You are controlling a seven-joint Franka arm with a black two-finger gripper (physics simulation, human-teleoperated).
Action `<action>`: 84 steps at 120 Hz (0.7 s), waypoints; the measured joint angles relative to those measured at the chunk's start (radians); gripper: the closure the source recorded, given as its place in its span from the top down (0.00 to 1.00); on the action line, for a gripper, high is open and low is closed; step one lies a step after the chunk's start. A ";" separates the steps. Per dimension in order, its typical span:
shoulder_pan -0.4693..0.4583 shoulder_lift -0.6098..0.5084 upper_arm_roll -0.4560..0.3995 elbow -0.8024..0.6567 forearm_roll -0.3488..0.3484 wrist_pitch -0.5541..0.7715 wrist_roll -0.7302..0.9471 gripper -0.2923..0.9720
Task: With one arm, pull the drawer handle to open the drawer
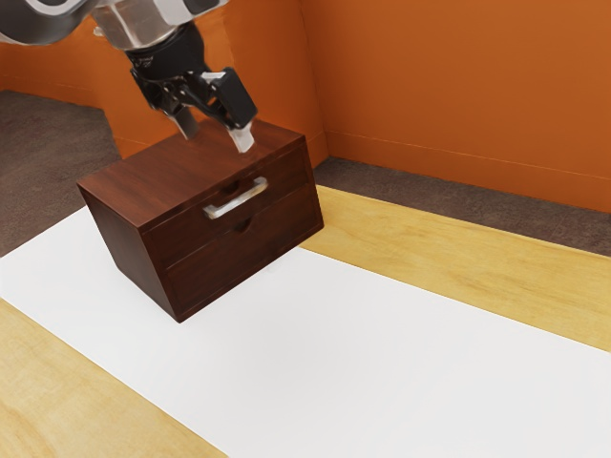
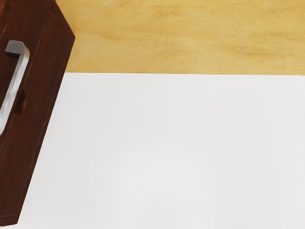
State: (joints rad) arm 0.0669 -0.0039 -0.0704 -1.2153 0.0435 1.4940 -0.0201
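Observation:
A dark wooden cabinet (image 1: 181, 186) stands on the white mat, its front facing the exterior view's lower right. Its upper drawer (image 1: 229, 205) sits flush with the front and carries a silver bar handle (image 1: 236, 199). My black gripper (image 1: 216, 134) hovers above the cabinet's top, near its front edge and just above the handle, fingers pointing down and spread apart with nothing between them. From the hand's camera, the cabinet front (image 2: 28, 124) and the silver handle (image 2: 14, 81) appear beside the mat.
The white mat (image 1: 334, 353) covers the middle of a light wooden table (image 1: 496, 267). Orange walls (image 1: 458, 76) rise behind the table, and dark carpet (image 1: 48, 153) lies beyond the cabinet on the exterior view's left.

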 joint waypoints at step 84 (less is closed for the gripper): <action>0.020 -0.126 0.012 -0.137 0.009 -0.071 0.413 0.77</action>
State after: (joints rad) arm 0.0870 -0.1294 -0.0581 -1.3523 0.0523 1.4233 0.3925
